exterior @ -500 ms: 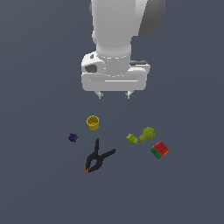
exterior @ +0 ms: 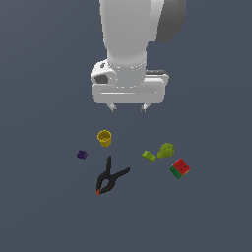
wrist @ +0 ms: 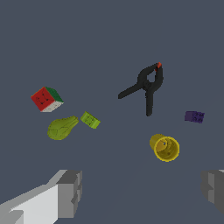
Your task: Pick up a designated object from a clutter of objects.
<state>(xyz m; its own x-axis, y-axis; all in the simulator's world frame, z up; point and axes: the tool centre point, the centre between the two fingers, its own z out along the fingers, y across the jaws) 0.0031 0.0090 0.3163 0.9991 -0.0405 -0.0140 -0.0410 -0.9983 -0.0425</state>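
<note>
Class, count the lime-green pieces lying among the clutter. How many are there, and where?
2. A small lime-green block lies beside a larger pear-shaped lime-green piece, between the black clamp and the red-and-green cube. None appear hidden.

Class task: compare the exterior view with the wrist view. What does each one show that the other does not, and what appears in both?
Only the exterior view shows the arm's white body and the whole gripper hanging open above the clutter, holding nothing. Only the wrist view shows the grey finger pads and the yellow cup's open mouth up close. Both show the black clamp, purple block, two lime-green pieces and red-and-green cube, all apart on the grey floor.
</note>
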